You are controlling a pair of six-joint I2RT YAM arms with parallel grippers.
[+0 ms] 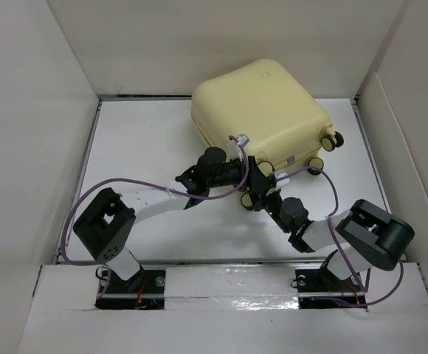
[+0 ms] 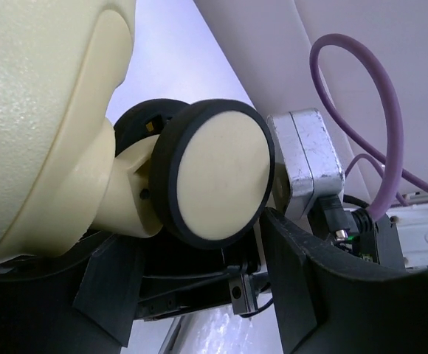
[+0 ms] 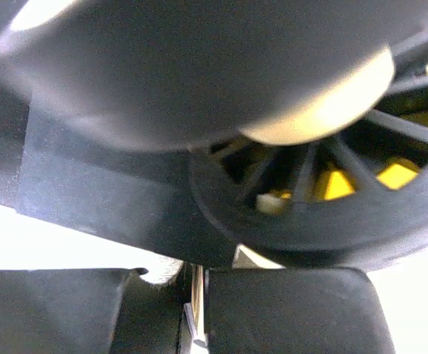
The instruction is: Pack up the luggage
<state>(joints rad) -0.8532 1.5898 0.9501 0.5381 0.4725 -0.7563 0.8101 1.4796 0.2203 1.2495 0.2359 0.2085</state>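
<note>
Left gripper (image 2: 206,280) spread open at a caster wheel (image 2: 218,173) on the luggage (image 1: 262,110)'s near edge; right gripper (image 3: 193,310) shut, just beside.

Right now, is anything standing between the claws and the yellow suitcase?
Nothing visible. The left claw is open around a wheel of the suitcase, and the shut right claw is close by a spoked wheel.

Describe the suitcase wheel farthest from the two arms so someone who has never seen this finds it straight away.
Find the pale-yellow suitcase, the biggest thing on the white table. Two cream-and-black wheels stick out on its right-hand side. Yours is the far wheel, farther right and farther back; the near wheel sits farther forward, right beside a purple cable.
</note>
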